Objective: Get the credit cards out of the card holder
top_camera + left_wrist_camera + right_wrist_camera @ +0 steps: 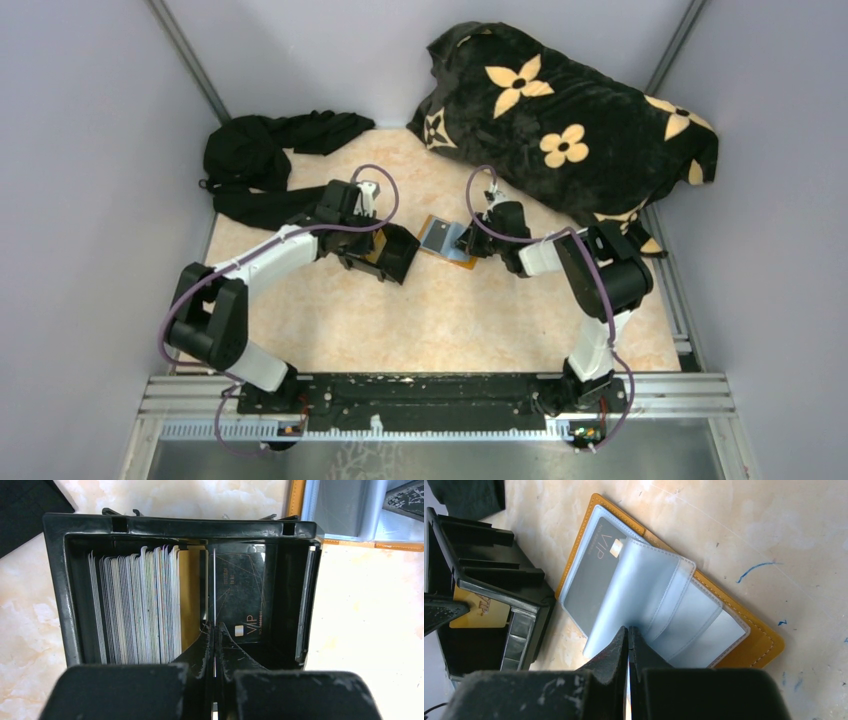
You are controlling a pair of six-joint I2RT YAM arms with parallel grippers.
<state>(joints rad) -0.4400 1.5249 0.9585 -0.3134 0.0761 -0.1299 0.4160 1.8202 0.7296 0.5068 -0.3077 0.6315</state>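
The right gripper [628, 629] is shut tight, pinching a clear page [644, 585] of the card holder [769, 642]. The holder lies open and flat on the table, just in front of the jaws, and its long side slants up to the left. A grey card [589, 577] sits in a pocket ahead and to the left. Farther left, the left gripper [214, 630] is shut on a gold card [481, 615] over the black box [175, 527]. So the right arm looks nearer.
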